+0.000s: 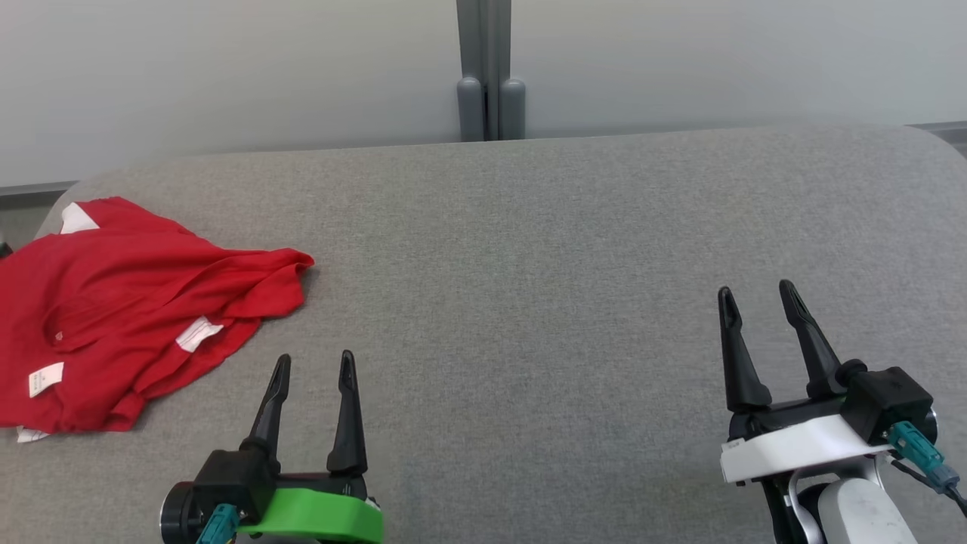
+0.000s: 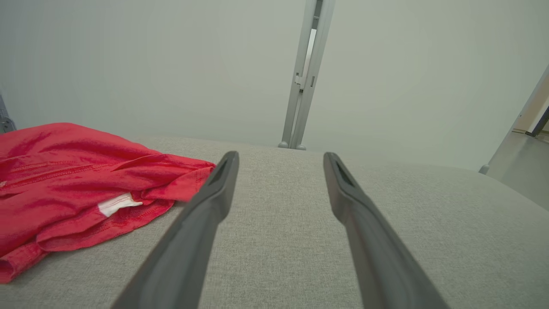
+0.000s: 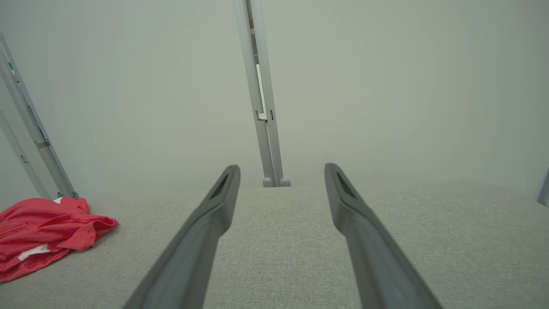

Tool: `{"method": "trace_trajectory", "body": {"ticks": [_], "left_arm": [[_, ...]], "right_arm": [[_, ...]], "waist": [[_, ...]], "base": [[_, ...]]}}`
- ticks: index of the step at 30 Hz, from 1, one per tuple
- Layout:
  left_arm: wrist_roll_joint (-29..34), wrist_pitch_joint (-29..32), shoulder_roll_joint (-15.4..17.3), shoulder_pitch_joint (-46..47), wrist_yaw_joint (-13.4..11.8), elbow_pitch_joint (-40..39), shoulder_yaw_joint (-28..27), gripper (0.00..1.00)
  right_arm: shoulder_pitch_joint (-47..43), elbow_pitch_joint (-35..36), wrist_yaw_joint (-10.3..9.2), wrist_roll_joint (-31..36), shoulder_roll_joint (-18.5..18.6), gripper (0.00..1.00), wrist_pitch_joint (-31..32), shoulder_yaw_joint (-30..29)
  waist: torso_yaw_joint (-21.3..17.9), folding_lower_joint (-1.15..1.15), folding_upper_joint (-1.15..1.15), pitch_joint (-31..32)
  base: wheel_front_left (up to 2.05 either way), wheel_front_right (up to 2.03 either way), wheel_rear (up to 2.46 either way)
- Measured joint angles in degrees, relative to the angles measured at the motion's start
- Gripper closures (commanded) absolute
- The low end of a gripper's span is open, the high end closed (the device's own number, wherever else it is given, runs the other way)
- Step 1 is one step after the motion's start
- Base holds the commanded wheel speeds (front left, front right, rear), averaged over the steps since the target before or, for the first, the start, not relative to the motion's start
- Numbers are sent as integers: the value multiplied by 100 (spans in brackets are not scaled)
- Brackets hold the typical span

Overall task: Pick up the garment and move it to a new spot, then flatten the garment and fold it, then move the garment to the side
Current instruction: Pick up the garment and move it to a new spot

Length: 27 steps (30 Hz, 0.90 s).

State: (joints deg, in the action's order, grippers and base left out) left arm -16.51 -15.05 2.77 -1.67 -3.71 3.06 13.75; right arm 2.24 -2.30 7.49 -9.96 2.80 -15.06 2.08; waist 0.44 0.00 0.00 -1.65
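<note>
Nearest: left tool (image 1: 315,359), fingers spread wide, nothing between them, above the grey counter (image 1: 529,249) | right tool (image 1: 756,289) spread wide too, empty | red garment (image 1: 128,302) crumpled in a heap off the left tool's left side, near its finger, not touching, well apart from the right tool | white tags (image 1: 199,333) showing

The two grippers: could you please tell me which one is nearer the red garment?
The left gripper, the one on the green base, is nearer the red garment; the right gripper, on a white base, is far off.
</note>
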Motion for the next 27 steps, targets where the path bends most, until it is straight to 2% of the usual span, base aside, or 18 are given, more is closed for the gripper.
{"method": "trace_trajectory", "body": {"ticks": [8,27], "left_arm": [[1,-9,1,9,-42,47,-71,0],[120,-9,2,-23,-99,21,-422,0]], "right_arm": [[-80,-58,0,25,-1,0,0,82],[-105,-370,1,74,-2,0,0,536]], "waist": [[447,0,0,-11],[2055,0,0,59]], "base": [[0,0,0],[0,0,0]]}}
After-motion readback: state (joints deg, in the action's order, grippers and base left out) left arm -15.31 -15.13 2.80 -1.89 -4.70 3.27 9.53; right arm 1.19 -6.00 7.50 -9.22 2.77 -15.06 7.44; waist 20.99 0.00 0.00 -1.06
